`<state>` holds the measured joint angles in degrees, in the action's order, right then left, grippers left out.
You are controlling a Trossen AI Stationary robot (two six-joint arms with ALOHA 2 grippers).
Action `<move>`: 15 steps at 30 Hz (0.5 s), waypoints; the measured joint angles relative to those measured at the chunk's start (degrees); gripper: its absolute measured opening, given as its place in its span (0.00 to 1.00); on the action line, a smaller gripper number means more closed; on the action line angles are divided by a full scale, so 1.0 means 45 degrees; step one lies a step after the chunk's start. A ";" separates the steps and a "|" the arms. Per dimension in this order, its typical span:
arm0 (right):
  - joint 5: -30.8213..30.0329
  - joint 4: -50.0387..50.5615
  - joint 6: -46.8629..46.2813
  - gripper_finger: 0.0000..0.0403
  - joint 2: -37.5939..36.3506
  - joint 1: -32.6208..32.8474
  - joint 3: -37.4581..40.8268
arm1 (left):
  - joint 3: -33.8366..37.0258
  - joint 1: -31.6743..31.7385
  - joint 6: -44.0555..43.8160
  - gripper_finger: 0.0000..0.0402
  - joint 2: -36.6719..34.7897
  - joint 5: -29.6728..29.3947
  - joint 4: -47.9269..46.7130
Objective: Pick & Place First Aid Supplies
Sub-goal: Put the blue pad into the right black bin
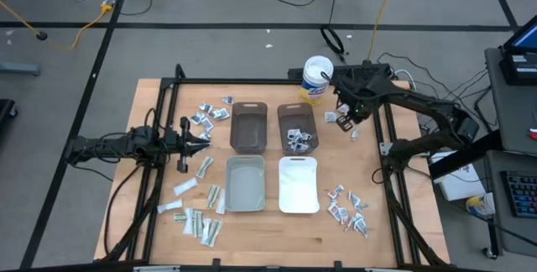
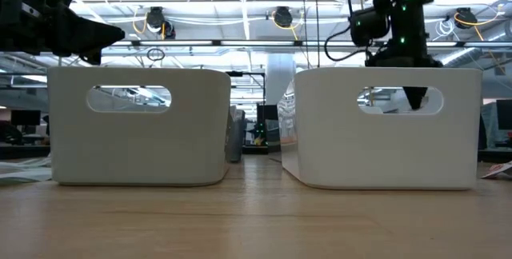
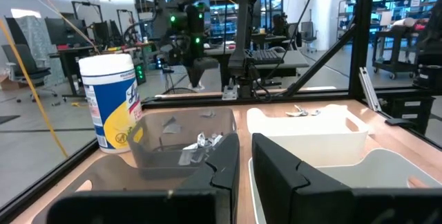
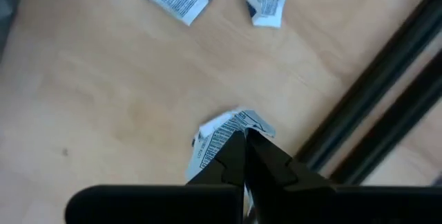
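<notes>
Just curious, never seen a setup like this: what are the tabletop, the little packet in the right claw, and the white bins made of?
The tabletop looks like pale wood, matte, with visible grain. The packet pinched in the right gripper seems to be thin paper or foil-lined wrap: it is crinkled, white, with fine print. The white bins look like smooth moulded plastic with rounded corners and cut-out handles.

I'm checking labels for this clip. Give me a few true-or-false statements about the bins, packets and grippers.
1. The right gripper is shut on a packet. True.
2. The tub lies inside a bin. False: it stands on the table beside the brown bin with packets.
3. The white bin holds packets. False: it looks empty.
4. Packets lie loose on the table on both sides of the bins. True.
5. The left gripper holds a strip. False: nothing shows between its fingers.
</notes>
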<state>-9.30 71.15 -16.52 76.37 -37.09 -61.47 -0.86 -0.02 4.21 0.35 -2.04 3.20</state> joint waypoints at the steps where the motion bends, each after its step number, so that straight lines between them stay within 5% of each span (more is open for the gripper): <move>1: -0.0015 0.0334 0.0061 0.00 -0.0013 0.0033 -0.0244 | -0.0003 0.0001 0.0000 0.12 0.0000 0.0000 0.0000; 15: 0.0077 0.1108 0.0366 0.00 0.1084 0.1671 -0.2113 | -0.0002 0.0000 0.0000 0.12 0.0002 0.0000 0.0000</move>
<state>-8.95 76.14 -14.87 81.25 -29.57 -70.98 -0.87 -0.02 4.21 0.36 -2.04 3.20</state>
